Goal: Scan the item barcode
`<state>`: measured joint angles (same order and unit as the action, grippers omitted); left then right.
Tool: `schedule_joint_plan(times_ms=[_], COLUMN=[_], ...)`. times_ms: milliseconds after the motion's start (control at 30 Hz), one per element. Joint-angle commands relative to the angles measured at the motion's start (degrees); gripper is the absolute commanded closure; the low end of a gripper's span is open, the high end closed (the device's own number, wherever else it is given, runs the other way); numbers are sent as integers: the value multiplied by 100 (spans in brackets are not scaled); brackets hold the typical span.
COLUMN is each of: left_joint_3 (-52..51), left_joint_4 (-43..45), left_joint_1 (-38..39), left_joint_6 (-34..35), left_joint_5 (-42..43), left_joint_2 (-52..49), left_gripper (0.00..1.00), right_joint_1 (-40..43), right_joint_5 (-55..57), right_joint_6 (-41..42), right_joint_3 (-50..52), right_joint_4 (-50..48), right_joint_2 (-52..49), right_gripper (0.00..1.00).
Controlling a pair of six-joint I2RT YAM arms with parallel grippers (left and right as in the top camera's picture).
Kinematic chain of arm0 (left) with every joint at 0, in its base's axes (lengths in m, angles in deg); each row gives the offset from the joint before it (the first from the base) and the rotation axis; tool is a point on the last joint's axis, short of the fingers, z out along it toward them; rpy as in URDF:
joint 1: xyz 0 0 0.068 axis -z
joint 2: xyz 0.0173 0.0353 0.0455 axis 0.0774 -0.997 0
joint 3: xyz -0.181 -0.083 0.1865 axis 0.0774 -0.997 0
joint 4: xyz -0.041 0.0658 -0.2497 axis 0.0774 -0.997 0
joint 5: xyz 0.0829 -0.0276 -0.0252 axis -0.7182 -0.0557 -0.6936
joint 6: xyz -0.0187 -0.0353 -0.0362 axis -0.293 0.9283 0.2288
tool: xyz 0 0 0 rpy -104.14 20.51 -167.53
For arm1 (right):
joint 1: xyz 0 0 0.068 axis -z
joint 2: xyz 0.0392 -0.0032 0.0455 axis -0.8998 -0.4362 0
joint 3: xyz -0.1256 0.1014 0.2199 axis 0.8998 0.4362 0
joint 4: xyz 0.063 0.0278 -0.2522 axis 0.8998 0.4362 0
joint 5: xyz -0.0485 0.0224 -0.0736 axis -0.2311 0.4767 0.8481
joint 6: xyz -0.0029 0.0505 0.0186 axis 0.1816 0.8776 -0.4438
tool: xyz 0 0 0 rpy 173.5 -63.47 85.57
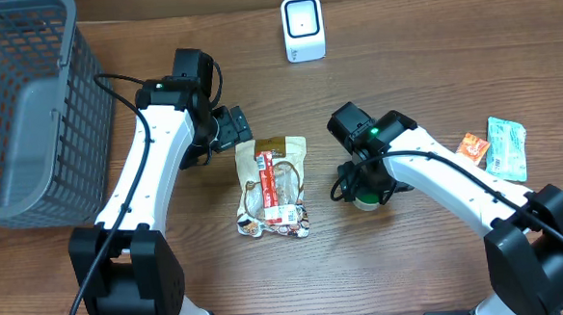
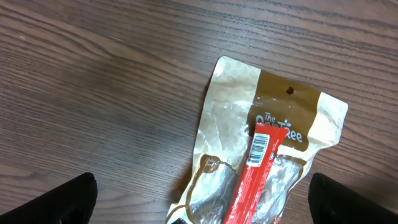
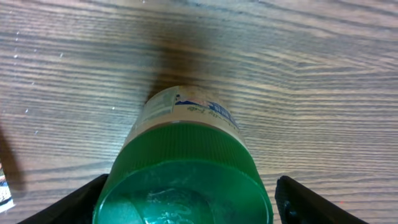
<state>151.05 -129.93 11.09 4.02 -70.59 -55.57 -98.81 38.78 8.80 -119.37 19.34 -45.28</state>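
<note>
Two robot arms over a wooden table (image 1: 429,34), seen from overhead. Near the middle of the table, a tan snack pouch (image 1: 288,155) lying flat with a red stick packet (image 1: 266,180) on top. At the pouch's far left corner, the left gripper (image 1: 243,132), just beside it. Toward the right edge from the pouch, the right gripper (image 1: 359,189), low over a green-lidded bottle (image 1: 367,203) standing upright. At the far edge, a white scanner (image 1: 303,28), well apart from the bottle. At the far left corner, a grey mesh basket (image 1: 89,86). Near the right edge, an orange packet (image 1: 472,148) and a teal packet (image 1: 507,148) side by side.

From the left wrist: two dark fingers (image 2: 59,202) spread wide at the bottom corners, pinching nothing. Between them, on bare wood, the top of the pouch with a punched hang hole, and the red stick packet with its barcode facing up.

From the right wrist: looking straight down on the bottle, its green lid (image 3: 186,186) filling the lower middle, a white label (image 3: 186,106) on the side above it. Two dark fingers (image 3: 68,205) spread, one on either side of the lid and close to it; touching or not, impossible to tell.
</note>
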Motion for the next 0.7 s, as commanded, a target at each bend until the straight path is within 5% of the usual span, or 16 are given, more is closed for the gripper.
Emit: schedule_joint_plan(times_ms=[0,667], left_joint_3=[120,120], left_joint_4=[4,4], left_joint_1=[11,11], left_joint_6=[35,35], left_joint_5=[20,20], left_joint_2=[129,129], left_gripper=[0,0], right_joint_1=[96,90], right_joint_5=[201,72], right_joint_6=[157,107], right_joint_3=[31,396], right_joint_4=[0,-354], right_joint_2=[-24,-24], right_gripper=[17,17])
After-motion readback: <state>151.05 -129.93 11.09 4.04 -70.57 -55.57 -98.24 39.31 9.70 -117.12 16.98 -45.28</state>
